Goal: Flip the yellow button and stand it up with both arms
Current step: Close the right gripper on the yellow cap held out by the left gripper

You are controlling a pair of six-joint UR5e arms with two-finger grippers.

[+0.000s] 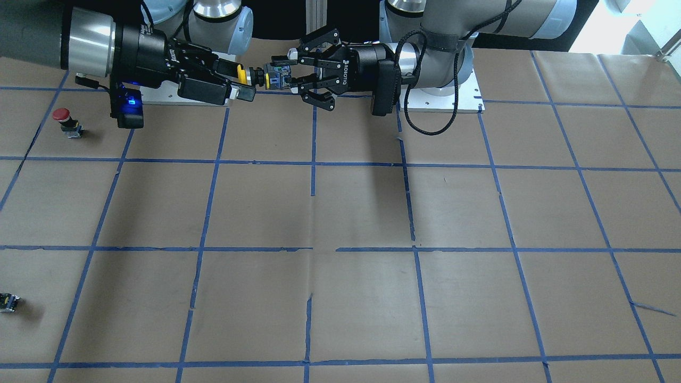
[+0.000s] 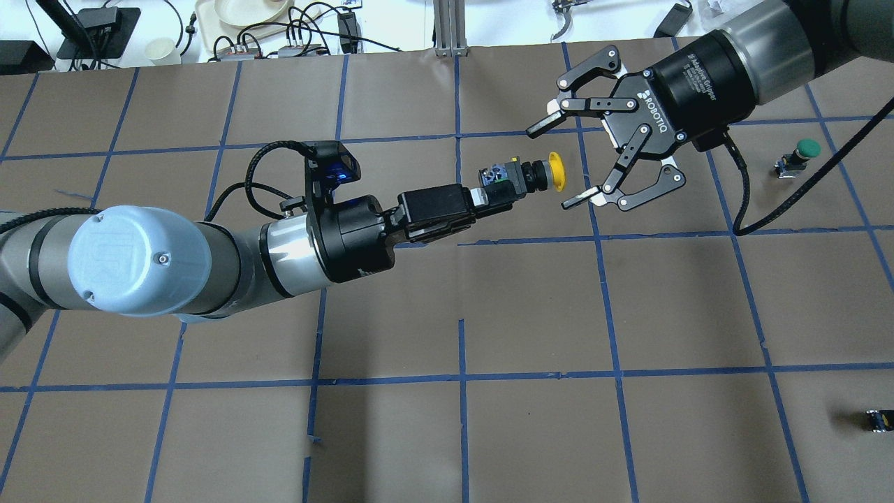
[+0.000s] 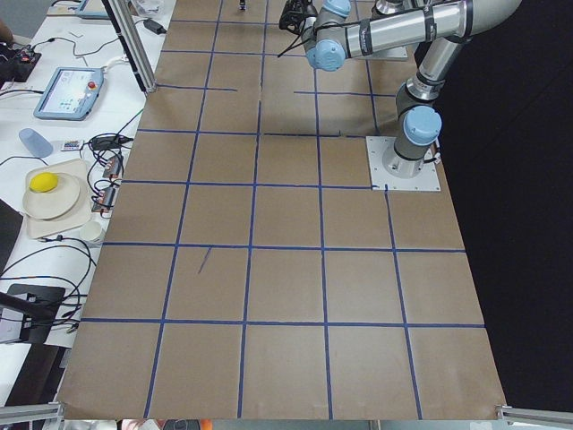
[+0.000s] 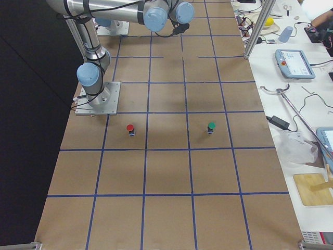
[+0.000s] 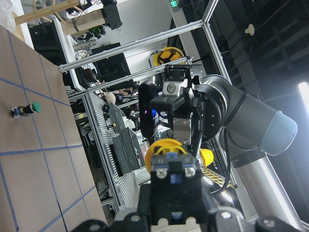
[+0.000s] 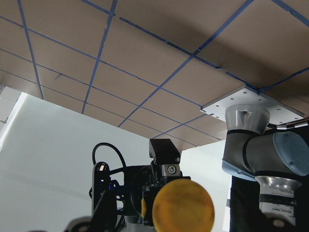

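Observation:
The yellow button [image 2: 557, 172] is held in the air, lying horizontal, its yellow cap pointing at my right gripper. My left gripper [image 2: 492, 190] is shut on its black-and-grey body, which fills the lower middle of the left wrist view [image 5: 171, 176]. My right gripper [image 2: 552, 166] is open, with its fingers on either side of the cap and not touching it. The cap faces the right wrist camera [image 6: 183, 208]. In the front view the left gripper [image 1: 291, 70] holds the body and the right gripper [image 1: 239, 80] straddles the cap [image 1: 243, 75].
A red-capped button [image 1: 63, 118] stands on the brown table on my right side. A green-capped button [image 2: 803, 150] stands further out. In the top view the red-capped button is at the right edge, its cap cut off by the picture's edge. The right arm's cable [image 2: 782, 209] hangs above the table.

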